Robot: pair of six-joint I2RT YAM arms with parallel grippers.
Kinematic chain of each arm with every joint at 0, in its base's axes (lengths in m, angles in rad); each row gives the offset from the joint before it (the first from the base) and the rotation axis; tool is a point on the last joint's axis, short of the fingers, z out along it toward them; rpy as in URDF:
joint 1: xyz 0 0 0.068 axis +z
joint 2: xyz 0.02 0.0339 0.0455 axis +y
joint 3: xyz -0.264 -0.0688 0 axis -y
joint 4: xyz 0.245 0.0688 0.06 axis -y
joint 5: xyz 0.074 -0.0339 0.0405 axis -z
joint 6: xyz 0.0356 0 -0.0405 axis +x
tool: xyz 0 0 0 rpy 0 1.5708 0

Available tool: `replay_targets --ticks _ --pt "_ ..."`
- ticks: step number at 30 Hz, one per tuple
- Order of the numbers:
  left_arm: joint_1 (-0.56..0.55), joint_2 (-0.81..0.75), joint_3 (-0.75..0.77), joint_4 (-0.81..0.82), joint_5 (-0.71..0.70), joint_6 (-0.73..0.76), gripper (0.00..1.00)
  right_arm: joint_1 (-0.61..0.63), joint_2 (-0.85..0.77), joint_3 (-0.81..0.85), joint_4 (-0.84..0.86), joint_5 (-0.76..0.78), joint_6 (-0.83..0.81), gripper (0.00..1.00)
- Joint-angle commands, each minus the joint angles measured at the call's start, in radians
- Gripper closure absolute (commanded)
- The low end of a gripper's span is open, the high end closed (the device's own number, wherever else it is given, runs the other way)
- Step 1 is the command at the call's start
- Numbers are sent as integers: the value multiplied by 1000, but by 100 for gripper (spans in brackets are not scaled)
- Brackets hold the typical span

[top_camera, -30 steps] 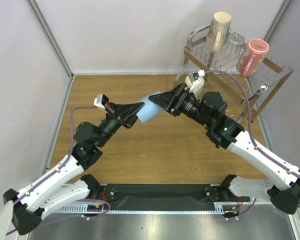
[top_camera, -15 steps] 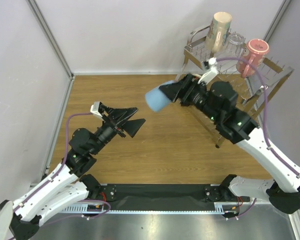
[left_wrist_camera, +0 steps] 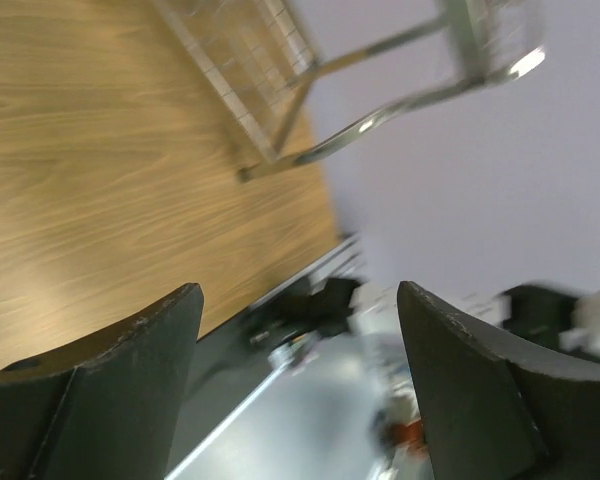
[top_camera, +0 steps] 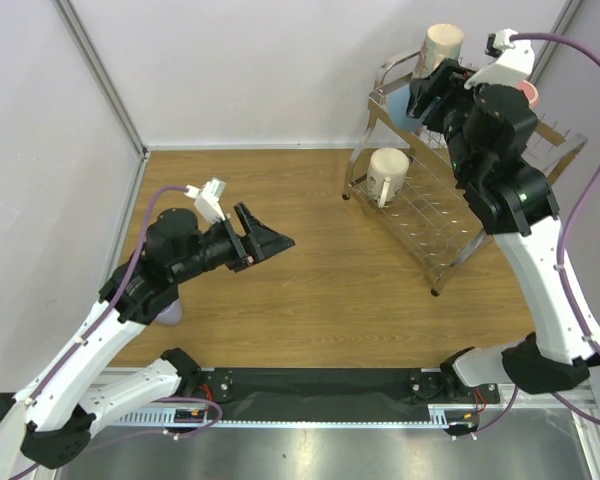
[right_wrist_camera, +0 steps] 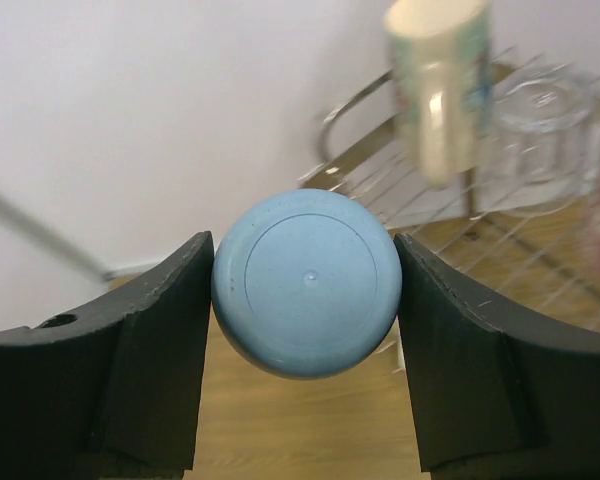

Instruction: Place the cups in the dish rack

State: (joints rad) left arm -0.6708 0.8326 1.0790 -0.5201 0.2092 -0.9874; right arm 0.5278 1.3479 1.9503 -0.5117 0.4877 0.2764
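Observation:
My right gripper [top_camera: 418, 97] is raised beside the upper tier of the dish rack [top_camera: 432, 232] and is shut on the light-blue tumbler [top_camera: 398, 106]. In the right wrist view the tumbler's round base [right_wrist_camera: 305, 280] fills the gap between both fingers. A beige mug [top_camera: 442, 45] and a clear glass [right_wrist_camera: 540, 130] stand on the upper tier. On the lower tier rests a white mug [top_camera: 388, 172]. My left gripper [top_camera: 276, 241] hovers open over the table's left-middle, holding nothing. A lavender tumbler [top_camera: 168, 313] lies on the table, partly under the left arm.
The rack's chrome legs [left_wrist_camera: 380, 110] stand at the table's far right. Grey walls close in the back and both sides. A black strip [top_camera: 310, 385] runs along the near edge between the arm bases.
My left gripper opened, let go of the light-blue tumbler and moved lower. The right gripper kept the tumbler and carried it up and right to the rack's upper tier.

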Motion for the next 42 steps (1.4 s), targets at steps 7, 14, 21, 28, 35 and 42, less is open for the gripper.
replay_targets --ticks 7,14,21,28,35,42 --pt "7 95 151 -296 49 368 16 -92 122 96 21 218 -189 100" --pt "29 123 199 -360 5 481 14 -127 146 127 6 253 -264 100" --pt "80 166 242 -374 42 546 13 -178 160 145 -25 242 -273 100" --pt "122 191 286 -396 58 589 12 -230 183 141 -48 206 -252 100" --pt "146 209 312 -416 65 615 11 -281 201 114 -71 163 -214 100" --pt "154 230 337 -428 64 624 2 -295 227 121 -163 135 -149 100"
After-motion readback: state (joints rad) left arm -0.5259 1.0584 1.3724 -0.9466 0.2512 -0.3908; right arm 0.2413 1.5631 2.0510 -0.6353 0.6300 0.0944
